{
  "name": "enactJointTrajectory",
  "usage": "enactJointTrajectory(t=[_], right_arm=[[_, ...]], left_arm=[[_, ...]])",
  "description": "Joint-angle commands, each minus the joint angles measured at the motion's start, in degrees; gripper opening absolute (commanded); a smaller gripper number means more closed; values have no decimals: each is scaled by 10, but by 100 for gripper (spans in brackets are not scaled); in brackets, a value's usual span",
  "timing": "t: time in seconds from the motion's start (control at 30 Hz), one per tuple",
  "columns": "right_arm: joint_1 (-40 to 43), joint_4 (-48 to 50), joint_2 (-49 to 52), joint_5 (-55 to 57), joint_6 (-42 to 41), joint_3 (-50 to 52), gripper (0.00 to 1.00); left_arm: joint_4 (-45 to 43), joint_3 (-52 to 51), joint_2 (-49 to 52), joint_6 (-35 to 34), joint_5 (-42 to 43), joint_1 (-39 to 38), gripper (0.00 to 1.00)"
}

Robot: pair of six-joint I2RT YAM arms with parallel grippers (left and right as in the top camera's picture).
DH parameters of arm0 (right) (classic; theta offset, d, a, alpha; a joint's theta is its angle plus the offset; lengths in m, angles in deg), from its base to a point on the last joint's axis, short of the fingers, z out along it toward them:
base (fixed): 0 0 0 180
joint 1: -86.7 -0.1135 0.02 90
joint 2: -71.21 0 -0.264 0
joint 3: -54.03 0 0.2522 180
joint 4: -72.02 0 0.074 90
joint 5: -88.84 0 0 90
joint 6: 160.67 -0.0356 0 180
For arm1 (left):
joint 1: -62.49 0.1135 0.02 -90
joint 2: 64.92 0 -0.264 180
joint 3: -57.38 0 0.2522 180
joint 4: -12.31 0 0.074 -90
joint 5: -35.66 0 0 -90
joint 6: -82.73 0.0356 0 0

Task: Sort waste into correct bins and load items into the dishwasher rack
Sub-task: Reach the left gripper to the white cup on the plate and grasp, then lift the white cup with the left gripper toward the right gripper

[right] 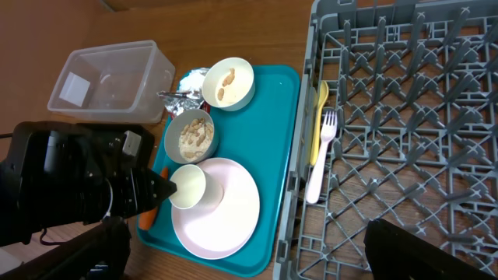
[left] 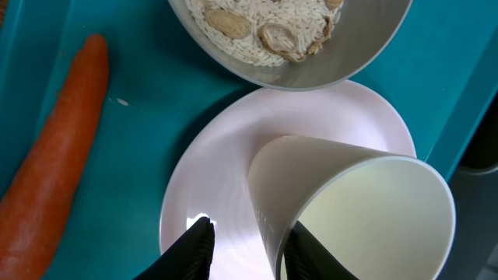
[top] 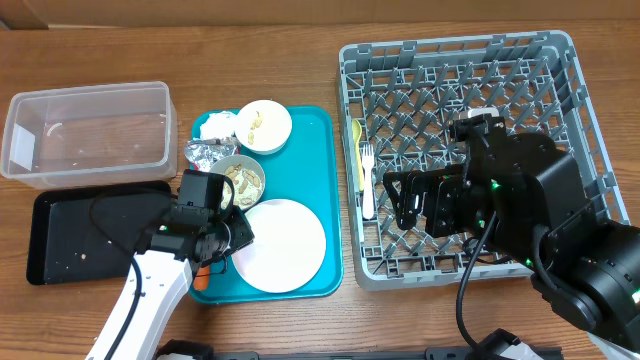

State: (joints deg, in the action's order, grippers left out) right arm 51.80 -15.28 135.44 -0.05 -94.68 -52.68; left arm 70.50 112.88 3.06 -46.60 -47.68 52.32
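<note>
The carrot (top: 203, 281) lies mostly under the left arm (top: 150, 285) (tip shows).

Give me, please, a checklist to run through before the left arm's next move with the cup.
1. Left gripper hold on cup: fingers straddle its wall, with a gap at the outer one; cannot tell.
2. Cup empty: ok.
3. Free pegs in dishwasher rack: ok; only fork and spoon inside.
4. Path into rack: not ok; right gripper hangs over it.
5. Neighbouring bowl ready to load: not ok; it holds food.
</note>
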Motion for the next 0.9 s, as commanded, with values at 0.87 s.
enactJointTrajectory(t=[0.87], right_arm=[[29, -20, 47, -26, 8, -4, 100]], left_arm=[[125, 287, -61, 158, 104, -31, 4]])
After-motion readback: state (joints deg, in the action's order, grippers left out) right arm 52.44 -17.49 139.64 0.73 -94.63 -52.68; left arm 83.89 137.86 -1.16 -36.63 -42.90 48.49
